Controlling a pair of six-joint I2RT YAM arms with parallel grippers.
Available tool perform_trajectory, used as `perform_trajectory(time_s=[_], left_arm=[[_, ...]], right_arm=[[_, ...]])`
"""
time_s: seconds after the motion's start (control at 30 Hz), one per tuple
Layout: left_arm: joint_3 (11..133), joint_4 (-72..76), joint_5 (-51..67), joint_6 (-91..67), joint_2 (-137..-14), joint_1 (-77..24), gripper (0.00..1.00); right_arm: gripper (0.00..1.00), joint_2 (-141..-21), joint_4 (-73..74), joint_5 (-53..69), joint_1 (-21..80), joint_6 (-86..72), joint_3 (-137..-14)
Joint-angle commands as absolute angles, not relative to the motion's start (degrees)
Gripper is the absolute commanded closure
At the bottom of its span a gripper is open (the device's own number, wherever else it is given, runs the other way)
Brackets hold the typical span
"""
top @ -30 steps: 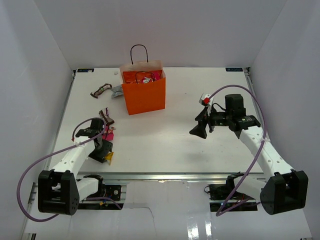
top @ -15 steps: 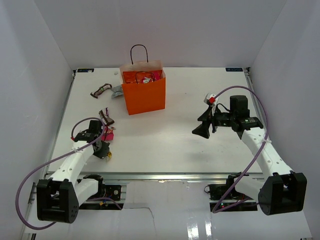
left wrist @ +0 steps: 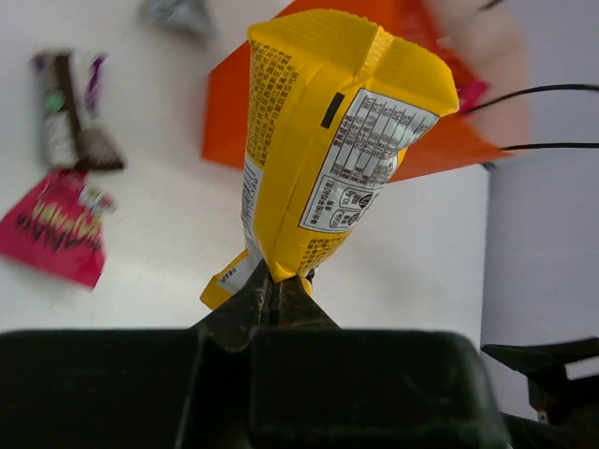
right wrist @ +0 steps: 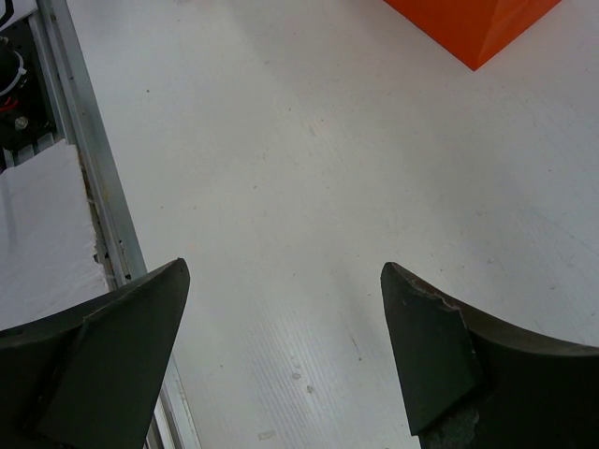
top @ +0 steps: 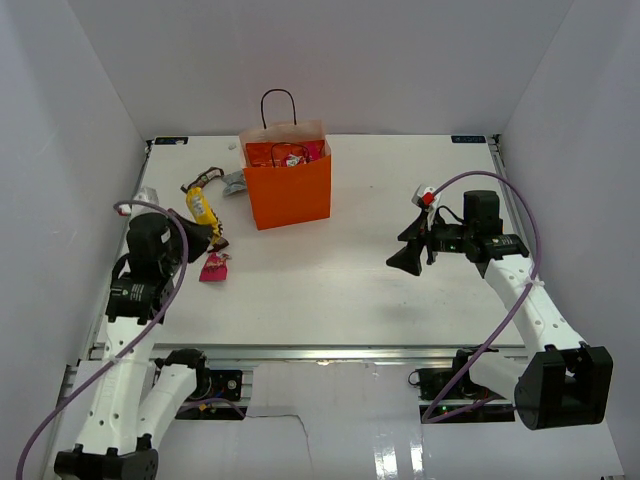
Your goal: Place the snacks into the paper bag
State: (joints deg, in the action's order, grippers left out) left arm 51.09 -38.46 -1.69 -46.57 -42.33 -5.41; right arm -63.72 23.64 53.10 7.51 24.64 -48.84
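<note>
In the top view, the paper bag (top: 288, 190) stands upright in the upper middle of the frame, and some red and pink snacks (top: 288, 154) show inside its open mouth; so we judge that part of the task is done. The left pincer (top: 203, 230), at the left of the frame, is clamped on a yellow packet (top: 201, 203) and holds it above the surface (top: 330, 280), near the bag but not over it. Left of the bag lie a dark brown packet (top: 210, 174) and a silver-grey packet (top: 234, 180); a magenta packet (top: 213, 266) lies lower left. The right pincer (top: 405, 258) hangs at the right, well apart from the bag.

In the left wrist view, the pincer grips the yellow packet by its lower seam; the orange bag is behind it.

In the right wrist view, the fingers are wide apart with nothing between them; only a corner of the bag shows at the upper right.

We judge that the held packet and at least three more are left to place.
</note>
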Motion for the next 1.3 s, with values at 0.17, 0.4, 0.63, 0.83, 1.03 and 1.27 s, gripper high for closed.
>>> perform_trajectory(time_s=[0.17, 0.4, 0.63, 0.83, 1.03, 1.27], left_arm=[[73.8, -19.3, 15.7, -23.0, -60.3, -5.4, 1.0], [87.6, -12.7, 23.3, -16.1, -78.6, -5.6, 1.0], [93.4, -12.7, 25.0, -12.7, -87.6, -8.5, 0.98], [93.7, -13.4, 22.1, -12.0, -90.2, -11.9, 0.74], [95.4, -14.4, 17.4, -14.0, -90.5, -13.0, 0.43], [96.8, -22.0, 6.2, -20.6, -85.3, -10.8, 0.27]], right_arm=[[0.12, -63.4, 22.2, 54.9, 7.1, 25.0, -47.4], [0.12, -62.1, 22.2, 54.7, 6.6, 25.1, -46.6], [0.12, -61.1, 22.2, 54.4, 5.2, 25.4, -46.0], [0.12, -60.8, 21.4, 54.4, 4.0, 25.0, -45.0], [0.12, -61.1, 21.4, 54.5, 3.4, 25.0, -45.0], [0.12, -61.2, 21.1, 54.7, 3.2, 24.7, -44.6]])
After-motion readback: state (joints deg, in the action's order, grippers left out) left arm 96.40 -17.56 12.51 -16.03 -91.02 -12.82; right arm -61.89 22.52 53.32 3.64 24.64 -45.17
